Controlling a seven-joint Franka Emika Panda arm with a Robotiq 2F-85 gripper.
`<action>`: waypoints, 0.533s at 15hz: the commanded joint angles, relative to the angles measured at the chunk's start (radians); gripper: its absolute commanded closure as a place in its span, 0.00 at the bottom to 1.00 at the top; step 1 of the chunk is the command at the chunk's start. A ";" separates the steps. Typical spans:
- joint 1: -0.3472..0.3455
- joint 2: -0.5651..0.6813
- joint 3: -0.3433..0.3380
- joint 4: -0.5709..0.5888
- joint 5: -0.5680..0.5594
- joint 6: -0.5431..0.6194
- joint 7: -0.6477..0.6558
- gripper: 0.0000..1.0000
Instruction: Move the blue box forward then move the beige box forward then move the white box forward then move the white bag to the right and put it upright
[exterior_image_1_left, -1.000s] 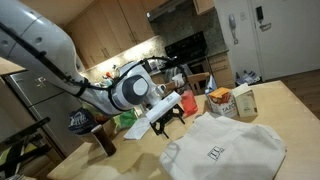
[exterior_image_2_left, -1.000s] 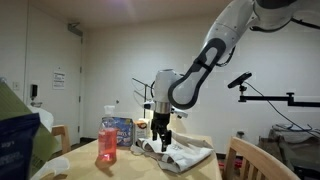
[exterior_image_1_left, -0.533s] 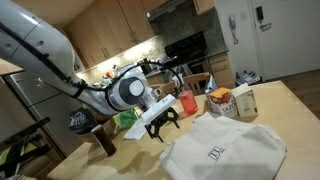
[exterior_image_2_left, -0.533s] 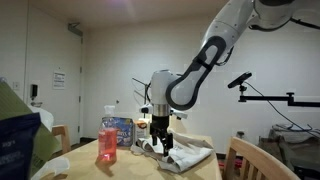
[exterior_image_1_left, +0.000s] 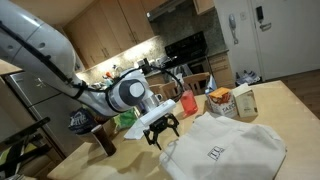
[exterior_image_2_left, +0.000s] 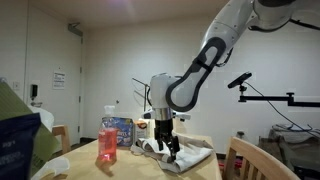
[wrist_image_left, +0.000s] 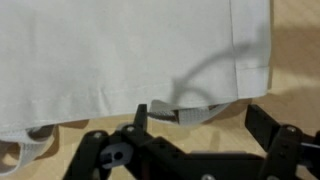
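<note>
Hovering my gripper (exterior_image_1_left: 163, 131), jaws apart, over the handle end of the large white cloth tote bag (exterior_image_1_left: 225, 150) (lying flat); its body stretches away beyond.

Kitchen end, in an exterior view: wooden cabinets (exterior_image_1_left: 105, 30) along the wall, dark oven (exterior_image_1_left: 187, 46) under the hood (exterior_image_1_left: 172, 10), steel fridge (exterior_image_1_left: 25, 105), wooden table (exterior_image_1_left: 295, 100). In an exterior view, dim light: white wall (exterior_image_2_left: 110, 60), paper notice (exterior_image_2_left: 58, 77) (doorframe (exterior_image_2_left: 80, 80) just beside), wooden chair (exterior_image_2_left: 240, 148).
</note>
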 joint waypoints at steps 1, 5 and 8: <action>-0.001 0.010 0.000 0.022 0.019 -0.041 -0.052 0.00; -0.004 0.025 0.001 0.038 0.022 -0.041 -0.085 0.00; 0.000 0.032 0.000 0.053 0.020 -0.041 -0.101 0.00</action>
